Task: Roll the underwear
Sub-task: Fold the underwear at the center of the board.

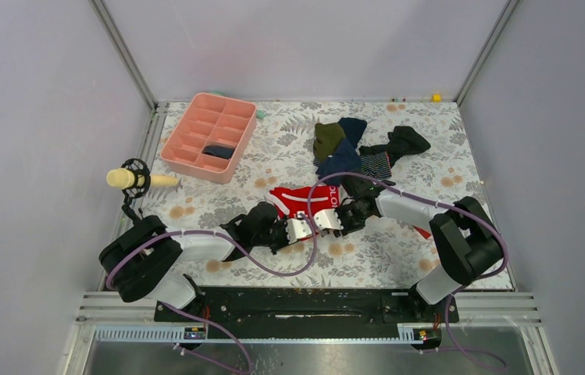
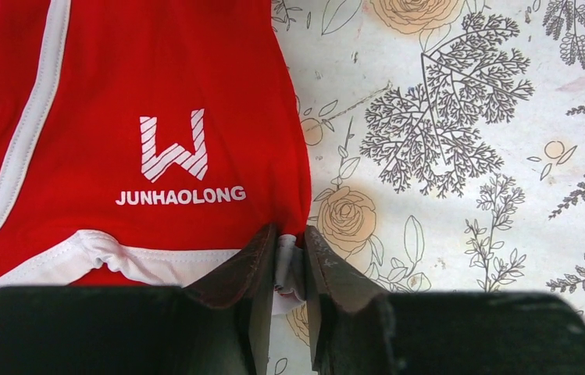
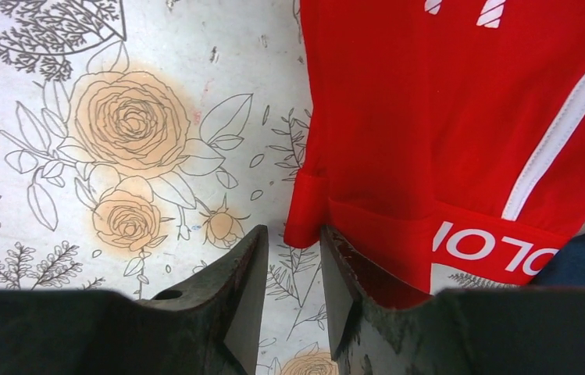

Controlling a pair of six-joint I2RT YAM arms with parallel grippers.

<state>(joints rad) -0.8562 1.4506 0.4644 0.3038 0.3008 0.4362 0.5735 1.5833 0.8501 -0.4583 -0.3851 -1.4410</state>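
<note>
Here the underwear [image 2: 121, 101] lies spread out, bright red, white-trimmed.

Red underwear [image 2: 117, 94] with white trim and logo, pale floral-print table [image 2: 461, 258], pink tray [image 1: 183, 126]

Underwear [image 1: 302, 198] before garments [image 1: 344, 148], tray [image 1: 193, 168] left.

A pink plastic tray [image 1: 192, 166] of square compartments sits near my counter's far-left corner, with a dark folded cloth [image 1: 218, 151] in one near compartment. Toward the far edge, right of centre, an olive garment [image 1: 326, 139], a navy garment [image 1: 352, 126], a striped piece [image 1: 376, 163] and a black garment [image 1: 406, 141] lie heaped together. A cream-handled tool with a black ring [image 1: 129, 179] rests at the left edge. A small yellow block [image 1: 436, 98] sits at the far-right corner. A flower-printed cloth [image 1: 398, 250] covers the counter.
</note>
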